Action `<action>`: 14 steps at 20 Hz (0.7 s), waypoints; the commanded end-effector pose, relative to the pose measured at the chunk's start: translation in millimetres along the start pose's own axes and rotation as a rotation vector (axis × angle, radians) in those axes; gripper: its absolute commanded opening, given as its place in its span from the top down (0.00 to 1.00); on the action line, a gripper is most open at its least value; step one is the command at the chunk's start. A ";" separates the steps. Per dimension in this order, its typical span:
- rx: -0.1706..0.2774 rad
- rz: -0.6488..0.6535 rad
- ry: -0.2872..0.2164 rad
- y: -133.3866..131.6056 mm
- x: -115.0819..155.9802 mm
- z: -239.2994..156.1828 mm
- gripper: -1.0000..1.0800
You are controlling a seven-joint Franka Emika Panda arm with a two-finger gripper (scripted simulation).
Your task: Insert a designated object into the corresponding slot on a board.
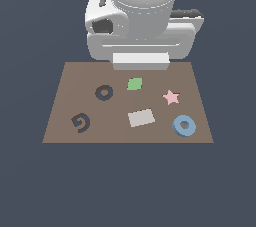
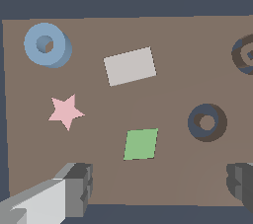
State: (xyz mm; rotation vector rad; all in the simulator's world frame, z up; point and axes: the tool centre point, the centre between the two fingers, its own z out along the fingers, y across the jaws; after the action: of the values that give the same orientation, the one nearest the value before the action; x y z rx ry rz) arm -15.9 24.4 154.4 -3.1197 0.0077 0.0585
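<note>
The light-blue ring [image 1: 184,125] lies flat on the brown board [image 1: 115,133], near the front corner on the exterior view's right. The slot [image 1: 104,92], a dark navy ring recess with a brown centre, sits toward the board's back on the exterior view's left. The white hand of the arm [image 1: 140,61] hovers over the board's far edge, well away from both. In the wrist view my gripper [image 2: 160,183] is open with nothing between its grey fingers [image 2: 76,188]. That view also shows the ring [image 2: 47,44] and the slot [image 2: 207,122] on the board [image 2: 178,45].
A green diamond [image 1: 134,84] lies just in front of the hand, closest to the gripper [image 2: 141,144]. A pink star [image 1: 171,97], a grey rectangle [image 1: 141,118] and a dark spiral mark [image 1: 81,123] share the board. Dark floor surrounds it.
</note>
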 end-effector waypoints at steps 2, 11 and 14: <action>0.000 0.000 0.000 -0.3 0.2 0.2 0.04; -0.002 0.019 0.006 -21.3 15.3 15.4 0.04; -0.004 0.031 0.009 -34.6 25.4 25.2 0.04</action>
State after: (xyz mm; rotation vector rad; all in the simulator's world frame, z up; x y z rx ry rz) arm 4.0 52.3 134.2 -3.1232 0.0473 0.0467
